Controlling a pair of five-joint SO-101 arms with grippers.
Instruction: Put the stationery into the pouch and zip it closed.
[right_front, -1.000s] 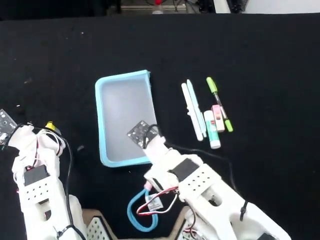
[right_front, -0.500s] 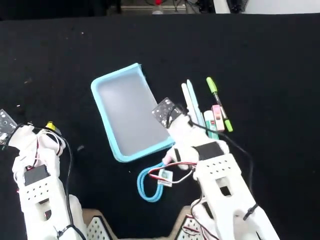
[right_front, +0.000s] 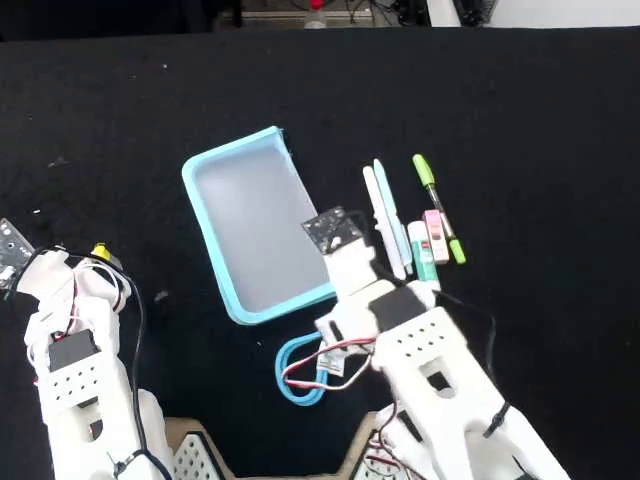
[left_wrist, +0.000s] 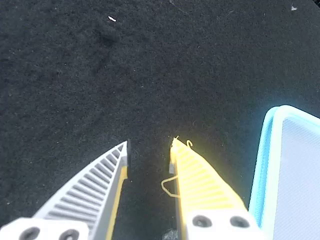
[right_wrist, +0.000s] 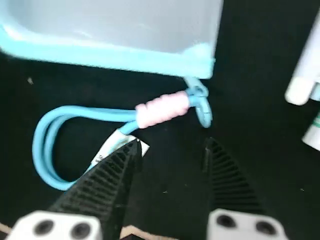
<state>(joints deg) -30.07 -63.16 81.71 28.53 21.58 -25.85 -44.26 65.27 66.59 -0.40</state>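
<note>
Under the right arm, the near corner of the light blue pouch (right_front: 250, 215) and the lower end of the glue stick are hidden in the high view. A green marker (right_front: 430, 185) lies beside the pens on the black desk (right_front: 520, 120). The right hand (right_wrist: 172, 147) is apart and empty, above the pouch's blue strap (right_wrist: 70, 115). The left hand (left_wrist: 150, 145) is also apart and empty, near the pouch's edge.

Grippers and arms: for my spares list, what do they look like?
The left arm and right arm are white shells with perforated plates, black motors, red and black wires. Left gripper: ribbed fingers, one white, one yellow; right gripper: black ones.
</note>
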